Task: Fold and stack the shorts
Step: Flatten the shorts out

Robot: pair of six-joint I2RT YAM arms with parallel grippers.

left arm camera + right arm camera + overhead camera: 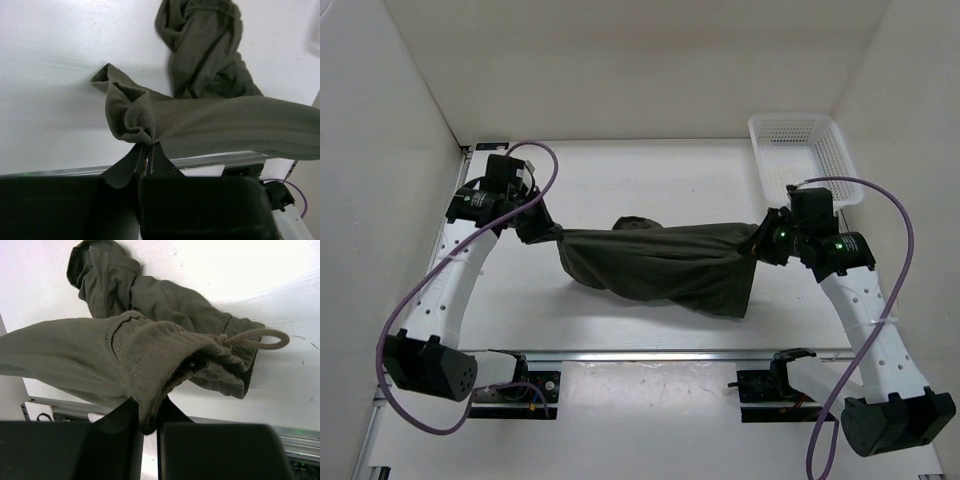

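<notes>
The dark olive-green shorts (655,262) hang stretched between my two grippers above the white table, the lower part draping down onto it. My left gripper (544,233) is shut on the hem of a leg (132,120). My right gripper (760,244) is shut on the right end of the ribbed waistband (150,370). The tan drawstring (255,339) loops out near the right grip. A bunched part of the shorts (205,45) lies on the table behind the taut band.
A white mesh basket (803,155) stands at the back right corner. White walls close in the table on the left, back and right. A metal rail (660,354) runs along the table's near edge.
</notes>
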